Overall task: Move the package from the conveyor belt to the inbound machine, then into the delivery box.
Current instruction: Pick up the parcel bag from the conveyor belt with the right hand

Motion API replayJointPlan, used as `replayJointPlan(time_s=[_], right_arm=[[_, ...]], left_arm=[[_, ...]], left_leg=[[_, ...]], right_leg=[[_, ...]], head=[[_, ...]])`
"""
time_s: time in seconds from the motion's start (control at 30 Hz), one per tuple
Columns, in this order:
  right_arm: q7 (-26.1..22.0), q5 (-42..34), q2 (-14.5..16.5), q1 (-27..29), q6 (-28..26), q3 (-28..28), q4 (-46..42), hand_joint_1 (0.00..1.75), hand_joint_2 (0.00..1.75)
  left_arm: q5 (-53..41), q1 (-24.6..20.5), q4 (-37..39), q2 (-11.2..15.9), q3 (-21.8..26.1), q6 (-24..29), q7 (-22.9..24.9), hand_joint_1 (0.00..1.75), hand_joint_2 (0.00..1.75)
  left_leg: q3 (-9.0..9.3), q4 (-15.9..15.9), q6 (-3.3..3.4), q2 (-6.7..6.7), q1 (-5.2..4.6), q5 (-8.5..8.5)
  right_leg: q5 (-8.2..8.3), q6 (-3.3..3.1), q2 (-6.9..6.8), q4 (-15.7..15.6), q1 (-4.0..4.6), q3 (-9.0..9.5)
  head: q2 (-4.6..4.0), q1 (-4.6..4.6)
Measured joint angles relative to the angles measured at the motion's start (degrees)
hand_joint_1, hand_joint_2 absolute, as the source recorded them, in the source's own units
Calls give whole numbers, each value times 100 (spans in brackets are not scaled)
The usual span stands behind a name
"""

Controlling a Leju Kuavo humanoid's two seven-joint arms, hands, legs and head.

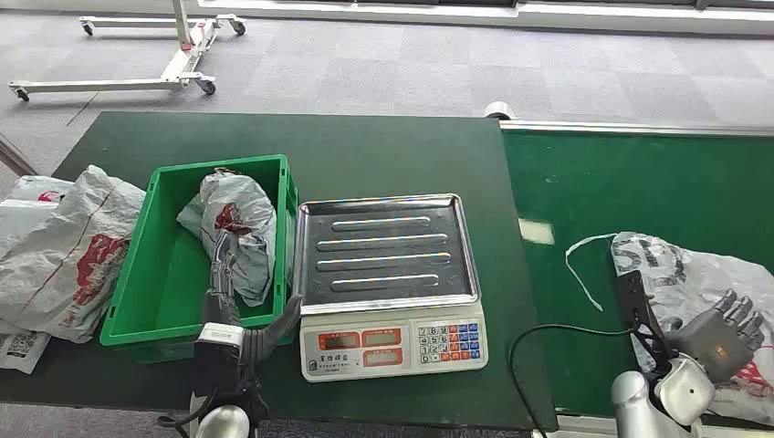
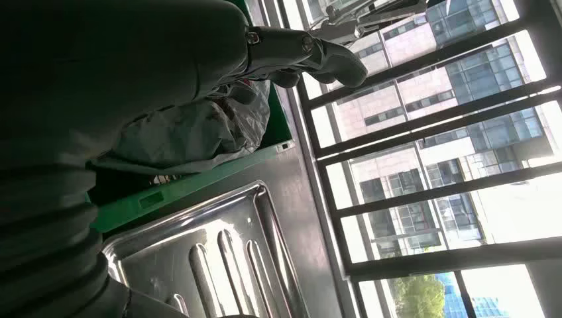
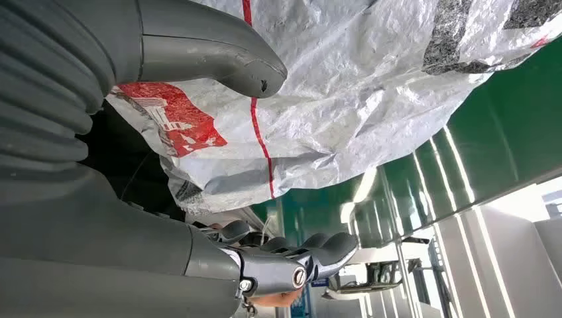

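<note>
Step in hand, as I judge it: the pickup of a fresh package from the conveyor belt. It lies at the belt's near right end. My right hand is over it, fingers spread, thumb and fingers either side of the plastic in the right wrist view, not yet closed on it.

The scale stands with its tray bare, just beside the green crate, which already holds one bag. My left hand sits low at the crate's near wall; grip there, I cannot tell.

Next move calls for closing on the package firmly, since thin plastic may slip, then carrying it onto the tray.
</note>
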Motion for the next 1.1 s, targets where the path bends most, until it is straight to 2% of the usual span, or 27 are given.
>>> replayJointPlan(time_s=[0.07,0.2,0.3,0.43,0.67,0.8,1.1], right_arm=[[3,-24,0,-13,240,-4,21,0,175],[-26,-156,1,-51,1414,-15,178,0,175],[-135,-242,2,-52,1936,-13,313,0,175],[-238,-300,4,-60,2156,18,437,0,175],[-98,-291,4,-66,2241,48,451,0,175],[-1,-271,4,-60,2271,48,450,175,175],[54,-248,-13,-26,2288,48,443,175,175]], left_arm=[[-7,3,0,0,7,6,-1,0,175],[-51,7,0,0,19,14,-1,0,175],[-98,5,2,-1,34,13,0,0,175],[-155,-5,-3,-13,75,4,45,0,175],[-243,7,-83,-56,155,-10,139,0,175],[-254,17,-136,-79,214,-14,165,0,175],[-202,119,-201,-133,379,7,183,0,175]], left_leg=[[0,0,0,0,0,0],[0,0,0,0,0,0],[0,0,1,-1,0,1],[0,0,1,0,0,1],[0,0,1,-1,0,1],[1,0,1,-1,0,1],[2,0,1,0,0,1]], right_leg=[[0,0,0,0,0,0],[0,0,-1,0,0,1],[0,0,-3,0,0,2],[0,0,-1,0,0,2],[0,0,-2,0,0,2],[0,0,-3,0,0,2],[0,0,-2,0,0,2]], head=[[0,0],[0,0],[0,0],[0,0],[0,0],[0,0],[0,0]])
